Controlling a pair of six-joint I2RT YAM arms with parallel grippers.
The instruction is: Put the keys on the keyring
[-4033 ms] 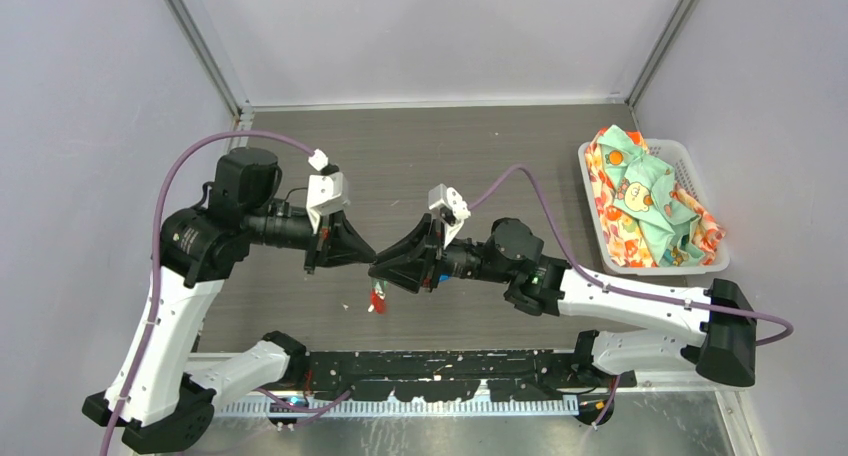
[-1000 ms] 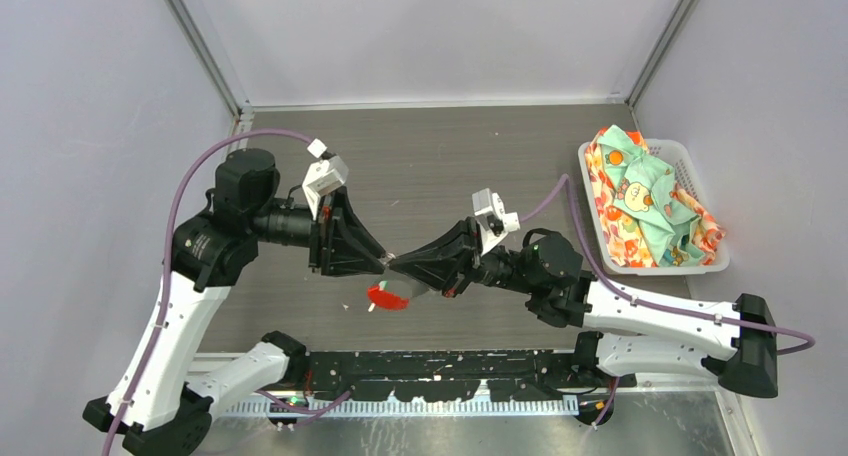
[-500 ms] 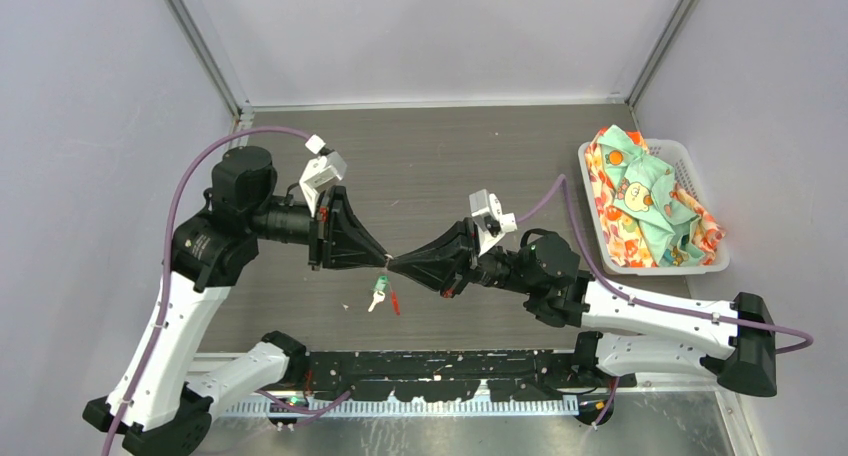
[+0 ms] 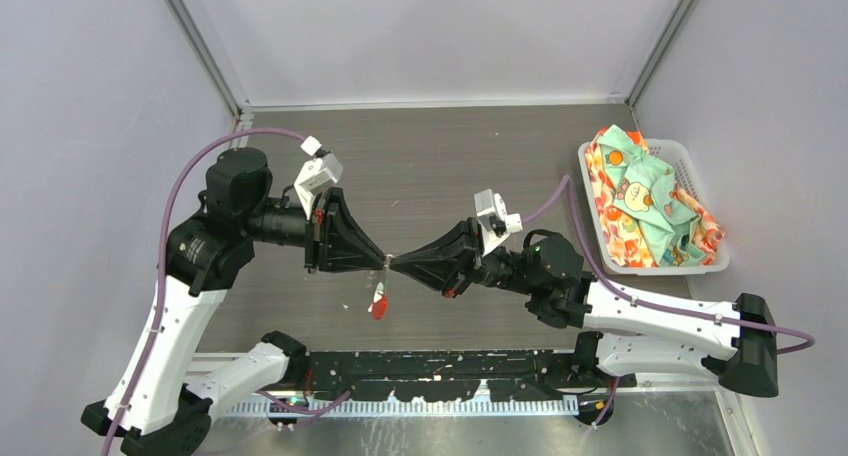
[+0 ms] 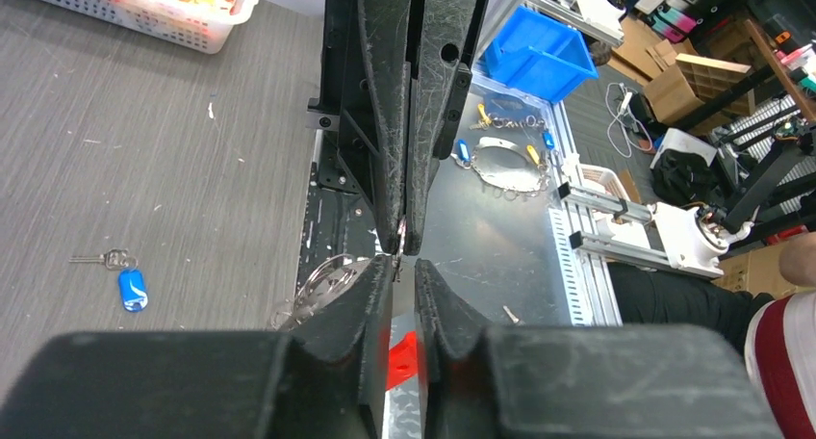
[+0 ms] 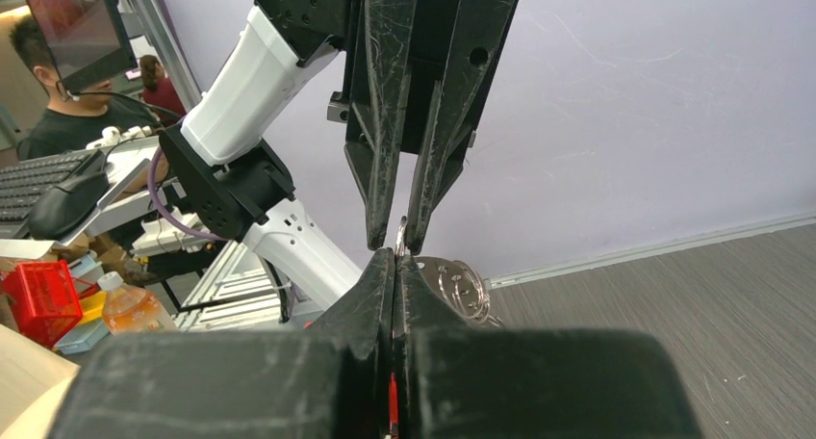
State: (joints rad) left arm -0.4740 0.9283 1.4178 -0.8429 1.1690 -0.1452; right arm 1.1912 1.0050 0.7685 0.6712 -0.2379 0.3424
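Note:
My left gripper [image 4: 384,261] and right gripper [image 4: 393,264] meet tip to tip above the table's front middle. The right gripper [image 6: 395,258] is shut on the keyring, pinching a small silver ring [image 6: 400,233]. That ring [image 5: 401,235] sits between the left fingertips [image 6: 379,235], whose jaws stand a narrow gap apart around it. The keyring's red loop [image 4: 377,307] dangles below the tips and shows through the left gripper [image 5: 404,268]. A bunch of silver rings [image 5: 320,277] hangs beside the fingers. One blue-headed key [image 5: 133,289] lies on the table; the top view hides it.
A white basket [image 4: 706,266] with patterned cloth stands at the right edge of the table. The black rail [image 4: 440,361] with the arm bases runs along the front. Off the table, more keys and a chain [image 5: 505,160] lie on a metal bench beside a blue bin [image 5: 539,54].
The left jaws have opened slightly around the small ring. The red loop, swung out sideways a second ago, now hangs straight down. The right gripper has closed.

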